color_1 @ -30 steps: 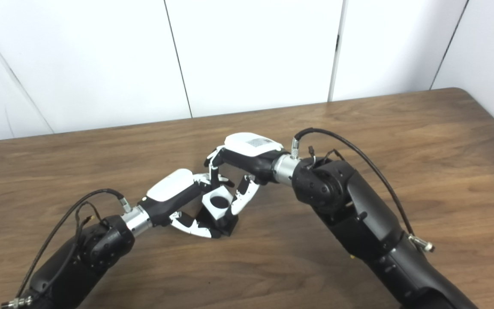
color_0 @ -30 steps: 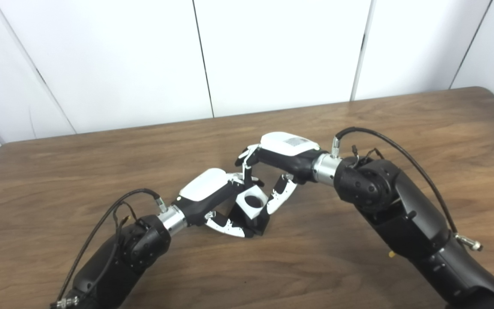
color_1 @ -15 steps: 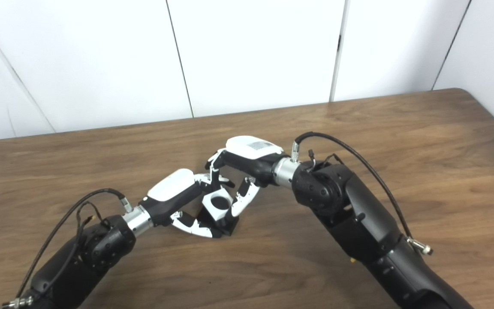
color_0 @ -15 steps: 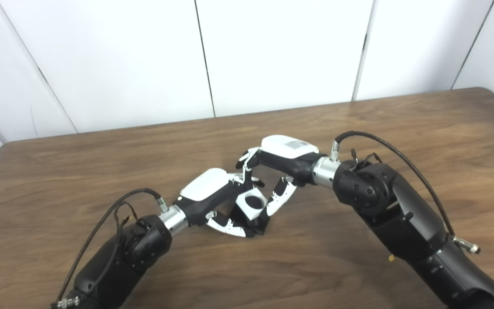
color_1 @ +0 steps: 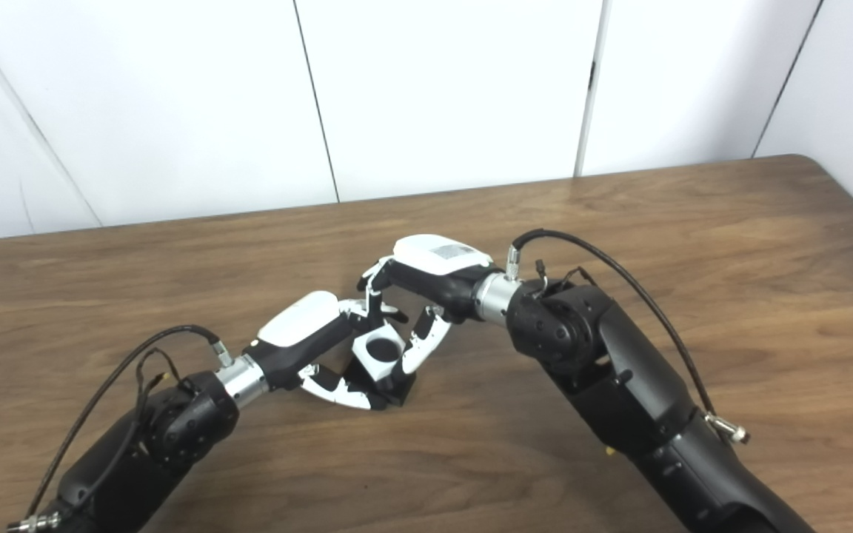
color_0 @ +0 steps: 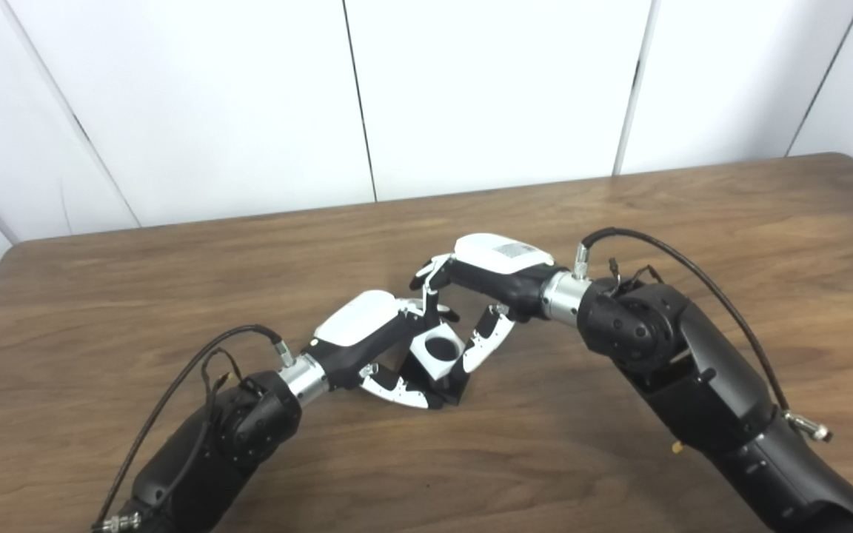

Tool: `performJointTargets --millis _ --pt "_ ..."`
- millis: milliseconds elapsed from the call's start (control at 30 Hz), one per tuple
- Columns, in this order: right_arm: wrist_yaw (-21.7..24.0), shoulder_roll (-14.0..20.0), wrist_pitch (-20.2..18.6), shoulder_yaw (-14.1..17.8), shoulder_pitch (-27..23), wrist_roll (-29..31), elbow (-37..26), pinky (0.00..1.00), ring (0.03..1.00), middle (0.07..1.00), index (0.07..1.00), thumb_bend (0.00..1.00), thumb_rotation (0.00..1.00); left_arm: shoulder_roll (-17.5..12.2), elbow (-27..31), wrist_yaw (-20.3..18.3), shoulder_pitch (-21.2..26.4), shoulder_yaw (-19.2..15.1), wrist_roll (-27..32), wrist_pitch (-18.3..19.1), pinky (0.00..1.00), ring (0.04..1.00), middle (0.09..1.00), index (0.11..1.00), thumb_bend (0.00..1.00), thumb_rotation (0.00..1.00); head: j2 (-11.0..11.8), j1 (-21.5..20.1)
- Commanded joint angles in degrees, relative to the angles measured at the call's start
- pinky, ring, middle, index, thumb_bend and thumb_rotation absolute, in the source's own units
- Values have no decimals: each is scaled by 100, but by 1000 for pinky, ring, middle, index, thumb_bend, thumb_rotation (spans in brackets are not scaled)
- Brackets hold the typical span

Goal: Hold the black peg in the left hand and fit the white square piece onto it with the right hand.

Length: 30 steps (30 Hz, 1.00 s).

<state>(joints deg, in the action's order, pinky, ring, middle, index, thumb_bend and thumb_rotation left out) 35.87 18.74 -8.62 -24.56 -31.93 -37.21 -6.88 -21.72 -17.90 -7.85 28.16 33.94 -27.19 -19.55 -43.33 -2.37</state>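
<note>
Both hands meet mid-table: left hand (color_0: 367, 337) wraps the black peg (color_0: 450, 389), right hand (color_0: 482, 277) pinches the white square piece (color_0: 435, 352). Keep the hole square over it, press gently.

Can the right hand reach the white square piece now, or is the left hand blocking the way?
Probably yes. The right hand already has its fingers on either side of the white square piece. The left hand wraps the black peg from the other side and below, so it seems not to block.
</note>
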Motion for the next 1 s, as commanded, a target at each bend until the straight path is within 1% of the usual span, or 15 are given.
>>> performJointTargets --millis 0,67,133,167,200,233,367,600,967 --pt "-55 -47 37 9 -250 -11 -167 858 908 842 482 521 148 -169 -177 -633 -286 341 -625 261 864 871 849 492 520 79 -8 -3" --pt "9 -18 13 -15 -278 -62 -197 839 899 851 489 521 158 -168 -187 -610 -284 344 -640 237 857 865 846 492 520 79 -8 -3" --pt "69 1 -52 -32 -296 -138 -225 815 887 862 603 808 314 -172 -165 -616 -287 342 -646 254 856 863 845 492 520 79 -18 6" --pt "70 9 -62 -35 -292 -173 -222 809 883 867 640 888 358 -174 -149 -624 -291 338 -640 269 856 863 846 492 520 79 -18 6" --pt "66 17 -64 -37 -287 -204 -214 806 880 872 666 933 383 -174 -148 -620 -294 331 -626 261 856 862 845 492 520 78 -18 6" --pt "65 23 -67 -38 -281 -228 -210 806 880 877 682 958 398 -175 -153 -617 -296 326 -613 253 857 860 844 491 520 77 -18 6" --pt "113 32 -137 -31 -266 -284 -229 822 888 893 705 986 406 -184 -156 -595 -291 323 -624 233 847 857 843 491 520 77 -41 3" --pt "131 53 -131 -22 -252 -252 -234 832 893 901 713 983 403 -189 -162 -560 -277 316 -642 205 847 848 841 491 521 77 -48 1" --pt "156 101 -130 1 -241 -227 -219 841 906 911 727 973 406 -209 -147 -634 -253 323 -643 272 857 854 848 492 520 79 -62 -3"
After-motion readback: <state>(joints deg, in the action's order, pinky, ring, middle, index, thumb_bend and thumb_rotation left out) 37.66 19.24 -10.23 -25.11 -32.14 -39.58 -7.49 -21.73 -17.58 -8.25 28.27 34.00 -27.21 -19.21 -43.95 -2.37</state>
